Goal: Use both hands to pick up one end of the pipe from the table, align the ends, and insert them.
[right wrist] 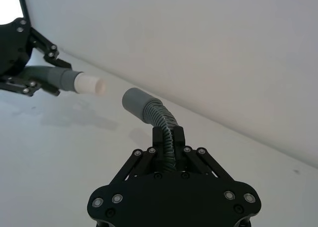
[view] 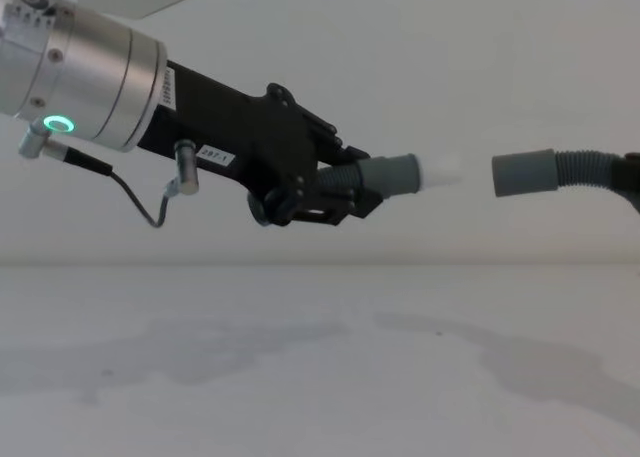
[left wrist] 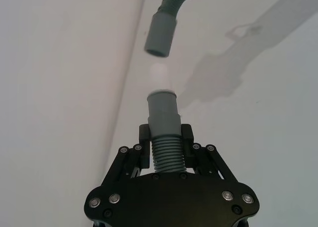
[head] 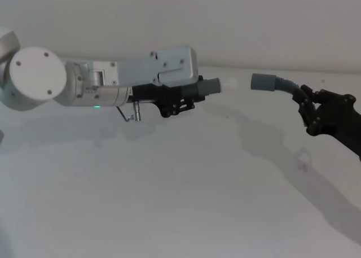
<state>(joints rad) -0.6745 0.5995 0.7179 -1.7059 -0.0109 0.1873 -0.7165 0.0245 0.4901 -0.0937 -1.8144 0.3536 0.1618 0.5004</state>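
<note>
Both pipe pieces are held in the air above the white table (head: 169, 207). My left gripper (head: 183, 98) (left wrist: 165, 135) (view: 345, 192) is shut on the ribbed part of one piece, whose grey cuff (view: 395, 173) and white tip (view: 440, 170) point right. My right gripper (head: 311, 106) (right wrist: 169, 137) is shut on the other ribbed piece (right wrist: 163, 121). Its wider grey sleeve (head: 262, 81) (view: 525, 174) faces the white tip. A small gap separates the two ends, which sit roughly level in the chest view. In the left wrist view the sleeve (left wrist: 160, 36) looks slightly tilted off the cuff's axis.
A pale wall (view: 400, 57) stands behind the table's far edge. A thin cable (view: 150, 202) hangs under the left wrist. Arm shadows lie on the table surface (view: 300, 377) below both grippers.
</note>
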